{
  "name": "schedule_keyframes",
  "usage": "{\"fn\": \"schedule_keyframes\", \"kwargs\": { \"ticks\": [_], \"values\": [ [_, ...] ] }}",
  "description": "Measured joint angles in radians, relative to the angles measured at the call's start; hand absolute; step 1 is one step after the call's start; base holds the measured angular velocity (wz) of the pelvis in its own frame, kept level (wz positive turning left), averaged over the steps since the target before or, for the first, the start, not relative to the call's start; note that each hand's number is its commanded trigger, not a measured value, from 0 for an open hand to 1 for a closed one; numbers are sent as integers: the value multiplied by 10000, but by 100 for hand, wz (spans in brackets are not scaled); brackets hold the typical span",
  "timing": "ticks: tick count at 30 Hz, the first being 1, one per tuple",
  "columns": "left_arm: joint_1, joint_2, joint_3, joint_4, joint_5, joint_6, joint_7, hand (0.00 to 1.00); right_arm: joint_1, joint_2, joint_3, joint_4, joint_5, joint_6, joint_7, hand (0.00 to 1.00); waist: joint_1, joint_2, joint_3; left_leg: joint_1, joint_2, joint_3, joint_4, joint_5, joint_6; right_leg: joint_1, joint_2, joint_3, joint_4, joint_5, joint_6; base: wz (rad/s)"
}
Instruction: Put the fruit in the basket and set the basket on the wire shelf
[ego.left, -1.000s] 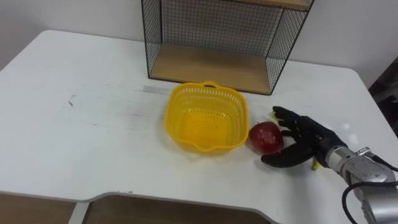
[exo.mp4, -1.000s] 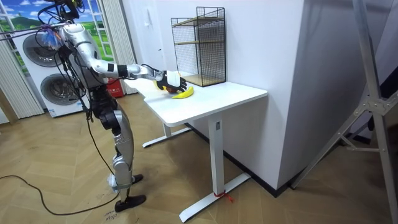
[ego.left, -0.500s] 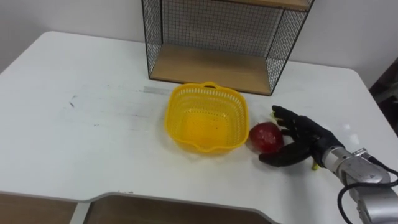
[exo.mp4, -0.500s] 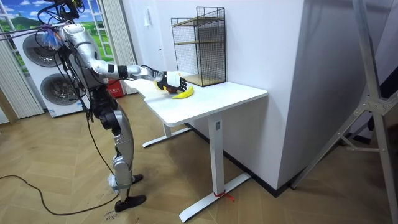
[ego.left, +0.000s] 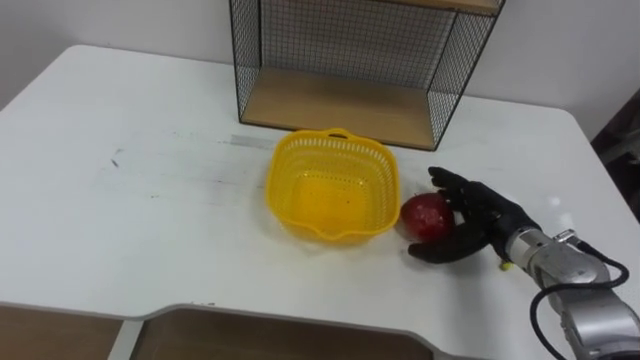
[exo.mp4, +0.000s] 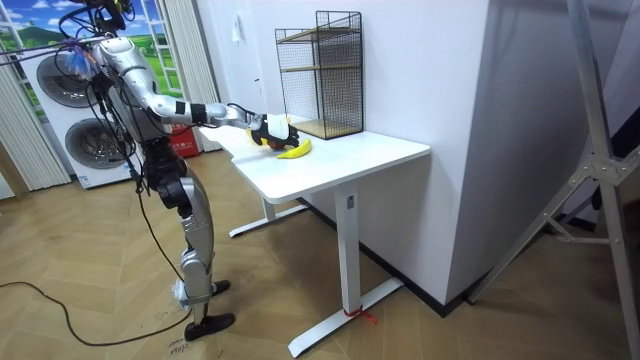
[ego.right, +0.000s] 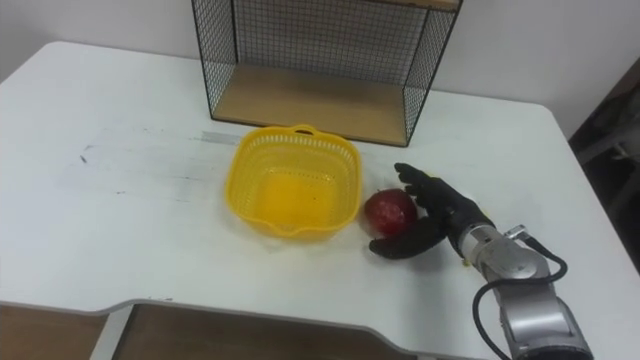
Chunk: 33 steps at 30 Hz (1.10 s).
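the red fruit (ego.left: 425, 215) is lying on the white table (ego.left: 150, 200), just beside the right wall of the yellow basket (ego.left: 272, 185) and apparently touching it or nearly so. it is being bracketed by the right hand (ego.left: 478, 215), which is reaching in from the robot's right. the fingers (ego.left: 447, 182) are being held spread and fairly straight along the far side of the fruit, and the thumb (ego.left: 432, 250) is being stretched along its near side. the fruit is sitting in the fork between them, at the palm's open side. whether the hand is actually pressing on the fruit cannot be told, and no closed hold is being shown.

the relation being relied on is this: the fruit is lying to the hand's left, directly between the palm and the basket, so the basket's opening is being faced across the fruit. the fruit is roundish, so no long axis is being offered to guide the hold. the basket is looking empty, and it is standing just in front of the wire shelf (ego.left: 340, 110), whose lower board is lying open toward the robot.

as a judgement, a closing of the fingers is being called for first, then a short lift over the basket's rim. a sideways push would likely be shoving the light basket instead.
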<state>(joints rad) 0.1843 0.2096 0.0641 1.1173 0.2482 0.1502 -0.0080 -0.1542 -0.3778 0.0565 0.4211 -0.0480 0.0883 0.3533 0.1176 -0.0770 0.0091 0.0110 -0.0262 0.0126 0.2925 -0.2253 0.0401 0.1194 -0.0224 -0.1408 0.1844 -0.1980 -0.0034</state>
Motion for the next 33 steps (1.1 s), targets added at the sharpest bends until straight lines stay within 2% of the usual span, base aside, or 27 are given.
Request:
{"fn": "schedule_keyframes", "kwargs": {
  "ticks": [8, 12, 13, 14, 15, 22, 25, 33],
  "values": [
    [-177, 13, -113, 2, 1, -1, -35, 0, -55, 0, 161, -1, -315, -31, -33, 0, -2, -45, -17, -16, 1, 2, -17, 1, 0, -11, -5, -18, -5, 2, 2, 0],
    [-272, 15, -111, -8, 1, -1, -31, 0, -56, 0, 255, -5, -473, -20, -36, 0, 9, -121, -52, -26, -2, 1, -23, 1, 1, -25, -8, -16, -4, 3, 3, 0],
    [-286, 14, -111, -9, 1, -1, -31, 0, -59, 0, 288, -6, -594, -26, -38, 49, 10, -133, -49, -26, -2, 1, -22, 1, 1, -25, -8, -16, -4, 4, 4, 0],
    [-289, 14, -111, -9, 1, -1, -31, 0, -62, 1, 302, -6, -658, -27, -38, 86, 9, -136, -49, -26, -2, 1, -22, 1, 1, -25, -8, -16, -4, 4, 4, 0],
    [-292, 15, -111, -9, 1, -1, -29, 0, -75, 2, 315, -7, -747, -28, -38, 100, 10, -136, -50, -26, -2, 0, -22, 0, 1, -25, -10, -16, -4, 4, 5, 0],
    [-284, 19, -102, -9, 2, 3, -27, 0, -278, -50, 273, 137, -1082, -2, -508, 100, 16, -131, -50, -11, -1, -5, -21, -4, 2, 18, 3, -18, -82, 14, 8, 0],
    [-297, 19, -81, -8, 2, 11, -27, 0, -480, -72, 190, 382, -1206, 7, -646, 100, 124, -129, -55, -13, 14, -12, -19, -9, -2, 15, 26, -5, -142, 59, 0, 0],
    [-367, 7, -81, -8, 4, 29, -32, 0, -519, -33, 209, 385, -1169, 17, -435, 100, 225, -101, -52, -43, 119, -58, -11, -102, -66, 94, 103, -25, -127, 83, -20, 0]
  ]
}}
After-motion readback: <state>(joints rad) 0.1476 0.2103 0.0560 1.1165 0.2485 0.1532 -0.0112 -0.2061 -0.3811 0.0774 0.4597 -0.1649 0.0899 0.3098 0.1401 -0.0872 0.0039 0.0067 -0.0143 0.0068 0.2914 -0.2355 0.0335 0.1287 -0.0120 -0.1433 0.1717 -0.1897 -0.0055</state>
